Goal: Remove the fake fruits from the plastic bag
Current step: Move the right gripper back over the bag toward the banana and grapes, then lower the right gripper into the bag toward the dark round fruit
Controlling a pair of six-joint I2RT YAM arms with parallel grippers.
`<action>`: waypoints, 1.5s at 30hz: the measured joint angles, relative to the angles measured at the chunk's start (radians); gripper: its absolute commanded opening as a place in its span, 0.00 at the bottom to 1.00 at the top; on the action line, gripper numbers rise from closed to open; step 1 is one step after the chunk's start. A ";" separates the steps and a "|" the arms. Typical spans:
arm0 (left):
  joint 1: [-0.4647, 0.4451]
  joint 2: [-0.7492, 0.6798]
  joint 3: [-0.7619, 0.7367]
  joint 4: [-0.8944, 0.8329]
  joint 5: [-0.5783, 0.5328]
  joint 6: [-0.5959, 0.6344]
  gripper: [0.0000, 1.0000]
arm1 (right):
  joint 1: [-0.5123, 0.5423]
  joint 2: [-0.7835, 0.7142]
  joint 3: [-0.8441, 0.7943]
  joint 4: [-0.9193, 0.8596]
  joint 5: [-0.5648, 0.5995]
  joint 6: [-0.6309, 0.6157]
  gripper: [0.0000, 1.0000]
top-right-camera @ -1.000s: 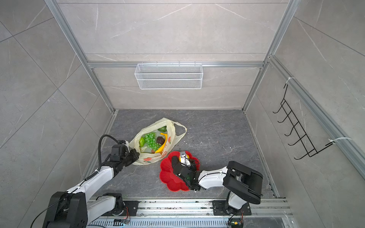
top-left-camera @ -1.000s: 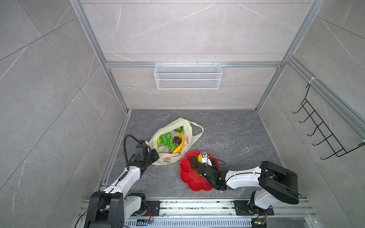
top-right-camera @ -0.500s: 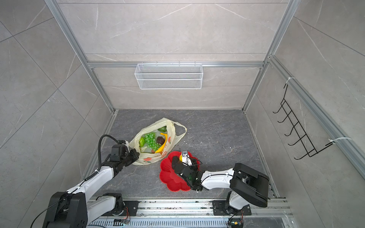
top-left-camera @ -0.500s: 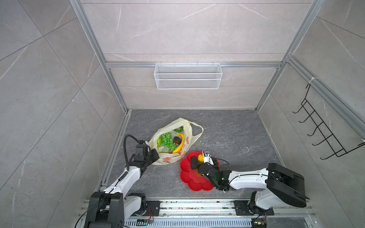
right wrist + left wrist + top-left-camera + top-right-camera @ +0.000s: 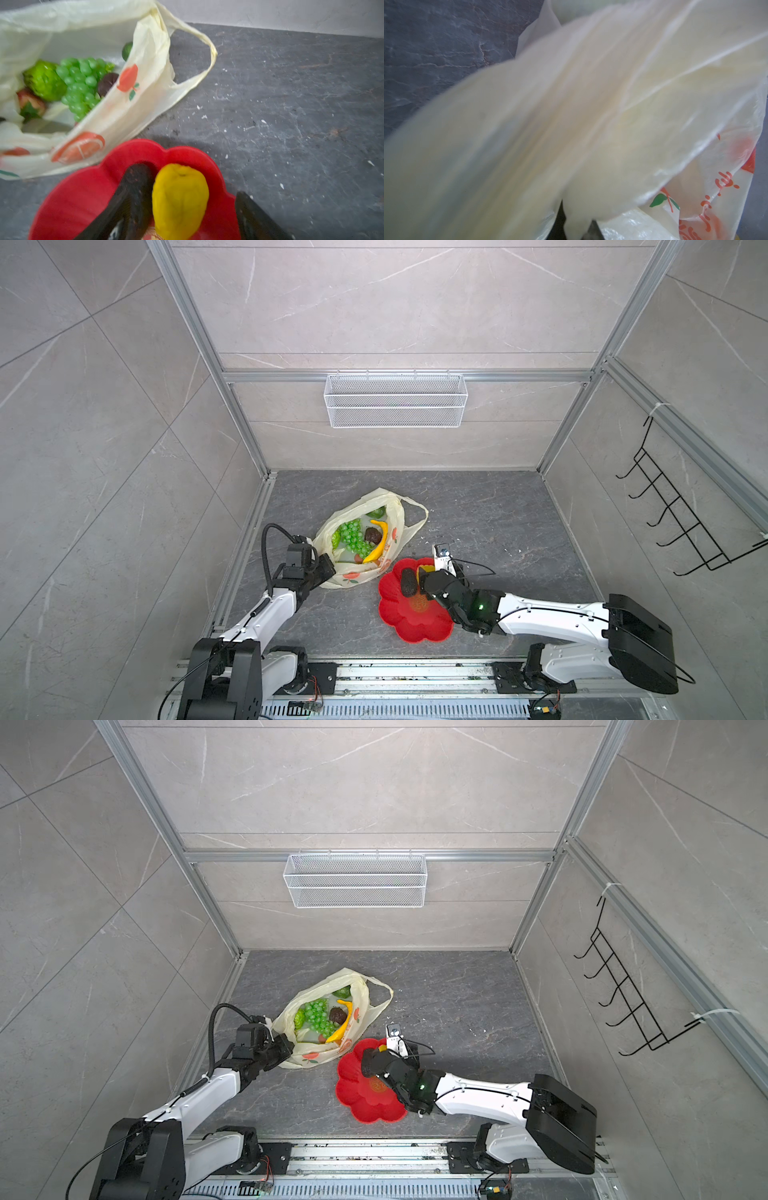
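Meanwhile, the thin, crinkly pale-yellow plastic bag with orange fruit prints [image 5: 365, 572] lies open on the dark grey stone-look surface [image 5: 478, 514]. Inside it are a green plastic grape bunch [image 5: 353, 535], a yellow plastic banana [image 5: 380, 539], a dark-brown piece [image 5: 372, 536] and other fake fruits. The left fingers [image 5: 327, 567] are pinched shut on the bag's near rim, and bunched film fills the left wrist view.

Beside the bag, the red flower-shaped plastic plate [image 5: 411, 626] carries a dark knobbly avocado [image 5: 408, 583] and a glossy yellow lemon [image 5: 180, 197]. The right fingers [image 5: 255, 218] stand wide on either side of the lemon. One shows a clear gap to it, so the lemon appears to rest on the plate rather than be gripped.

The film looks limp and likely to slide or fold shut, so the rim or a loop handle is the best place to hold it. The fruits look light, hard and slippery. The banana is best taken across its narrow middle and the grapes across the bunch.
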 measured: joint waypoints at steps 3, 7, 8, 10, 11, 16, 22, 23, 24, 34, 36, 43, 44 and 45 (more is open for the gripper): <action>0.000 0.000 0.000 -0.011 -0.001 0.000 0.00 | -0.043 0.043 0.132 -0.062 -0.063 0.001 0.76; 0.000 -0.033 0.000 -0.069 -0.010 -0.042 0.00 | -0.090 0.158 0.320 -0.128 -0.171 -0.001 0.73; 0.000 -0.047 -0.001 -0.080 -0.010 -0.058 0.00 | -0.097 0.187 0.360 -0.146 -0.196 -0.001 0.73; -0.003 -0.088 -0.004 -0.106 -0.017 -0.090 0.00 | -0.111 0.270 0.467 -0.182 -0.258 -0.003 0.71; -0.004 -0.110 -0.006 -0.120 -0.024 -0.101 0.00 | -0.114 0.306 0.511 -0.197 -0.283 -0.005 0.70; -0.007 -0.244 -0.019 -0.212 -0.075 -0.119 0.00 | -0.120 0.524 0.770 -0.281 -0.412 -0.032 0.63; -0.008 -0.307 -0.020 -0.269 -0.104 -0.106 0.00 | -0.120 0.697 0.933 -0.362 -0.487 -0.065 0.58; -0.008 -0.294 -0.020 -0.268 -0.101 -0.099 0.00 | -0.120 0.714 0.942 -0.372 -0.495 -0.066 0.57; -0.008 -0.275 -0.019 -0.266 -0.097 -0.090 0.00 | -0.120 0.729 0.947 -0.378 -0.504 -0.066 0.56; -0.008 -0.124 -0.018 -0.181 -0.037 -0.015 0.00 | -0.119 0.859 1.067 -0.436 -0.523 -0.041 0.54; -0.008 -0.123 -0.018 -0.161 -0.024 -0.003 0.00 | -0.120 0.888 1.099 -0.452 -0.512 -0.030 0.54; -0.008 -0.138 -0.018 -0.124 -0.016 0.013 0.00 | -0.125 0.988 1.224 -0.511 -0.450 -0.011 0.54; -0.008 -0.139 -0.018 -0.118 -0.015 0.013 0.00 | -0.127 0.999 1.237 -0.517 -0.441 -0.009 0.54; -0.008 -0.139 -0.018 -0.113 -0.014 0.014 0.00 | -0.130 1.007 1.246 -0.524 -0.432 -0.008 0.54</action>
